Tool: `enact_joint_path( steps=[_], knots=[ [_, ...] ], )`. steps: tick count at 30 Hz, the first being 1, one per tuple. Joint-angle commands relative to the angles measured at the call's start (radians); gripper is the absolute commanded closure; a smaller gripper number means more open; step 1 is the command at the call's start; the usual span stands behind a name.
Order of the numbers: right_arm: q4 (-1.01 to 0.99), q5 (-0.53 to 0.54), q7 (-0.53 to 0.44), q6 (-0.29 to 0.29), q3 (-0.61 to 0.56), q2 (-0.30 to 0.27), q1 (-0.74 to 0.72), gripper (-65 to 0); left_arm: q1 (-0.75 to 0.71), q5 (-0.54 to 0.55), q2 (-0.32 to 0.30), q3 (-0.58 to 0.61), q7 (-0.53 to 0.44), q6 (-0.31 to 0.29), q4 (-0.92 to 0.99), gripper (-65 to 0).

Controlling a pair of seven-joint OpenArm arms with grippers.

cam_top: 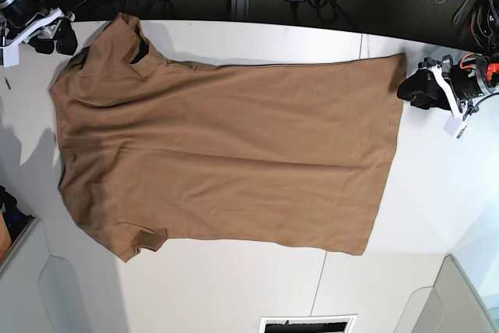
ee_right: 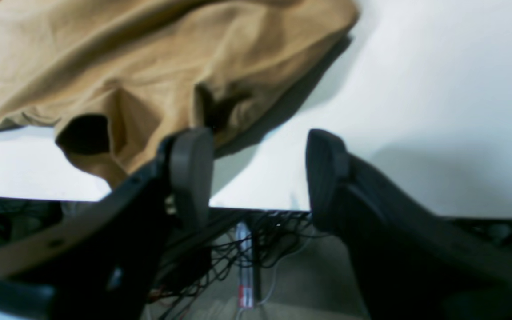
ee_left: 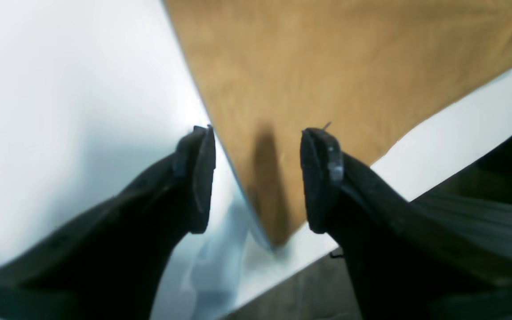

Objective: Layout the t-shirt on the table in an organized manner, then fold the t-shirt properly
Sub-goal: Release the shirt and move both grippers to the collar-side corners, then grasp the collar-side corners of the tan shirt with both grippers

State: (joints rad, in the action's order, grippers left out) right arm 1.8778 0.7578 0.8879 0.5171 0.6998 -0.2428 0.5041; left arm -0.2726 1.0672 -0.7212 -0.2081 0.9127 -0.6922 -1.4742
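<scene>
Layout step: shirt [cam_top: 226, 146] flat across table [cam_top: 234, 286], left gripper [ee_left: 258, 178] spread over hem corner, right gripper [ee_right: 260, 173] spread beside sleeve, both empty; next, regrip for first fold.

From my seat the base view is evenly lit and fairly sharp, though the white bench [cam_top: 234, 286] washes out near its edges and bows at the corners. Both wrist views are soft. On the left wrist view the bench glares to plain white, and a dark shadow streak lies on the t-shirt [ee_left: 327, 66] between the blurred fingers [ee_left: 198, 178]. On the right wrist view the cloth's folds throw deep shadows onto the bench.
</scene>
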Motion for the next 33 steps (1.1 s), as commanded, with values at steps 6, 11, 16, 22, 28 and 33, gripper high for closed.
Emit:
enact_joint_path(
  steps=[6,11,16,22,28,33],
  knots=[
    [-0.077,-0.018,-0.084,-0.001,-0.076,-0.006,-0.003,-33.4,-0.019,-0.002,0.024,-0.039,-0.018,-0.006,-0.006,-33.3],
    [-0.124,-0.017,-0.082,0.000,-0.098,-0.003,-0.064,-33.4,-0.018,-0.032,0.032,-0.040,-0.036,-0.006,0.040,-33.3],
    [-0.130,-0.016,-0.076,0.000,-0.098,-0.003,-0.108,-33.4,-0.018,-0.047,0.032,-0.040,-0.068,-0.006,0.099,-33.3],
    [-0.145,-0.016,-0.081,0.000,-0.103,-0.003,-0.116,-33.4,-0.018,-0.051,0.033,-0.039,-0.092,-0.006,0.136,-33.3],
    [-0.199,-0.014,-0.087,0.000,-0.107,-0.003,-0.132,-33.4,-0.019,-0.092,0.072,-0.039,-0.084,-0.006,0.165,-33.3],
    [-0.216,-0.014,-0.081,0.000,-0.107,-0.003,-0.135,-33.4,-0.057,-0.082,0.081,-0.039,-0.031,-0.006,0.164,-33.3]
  ],
)
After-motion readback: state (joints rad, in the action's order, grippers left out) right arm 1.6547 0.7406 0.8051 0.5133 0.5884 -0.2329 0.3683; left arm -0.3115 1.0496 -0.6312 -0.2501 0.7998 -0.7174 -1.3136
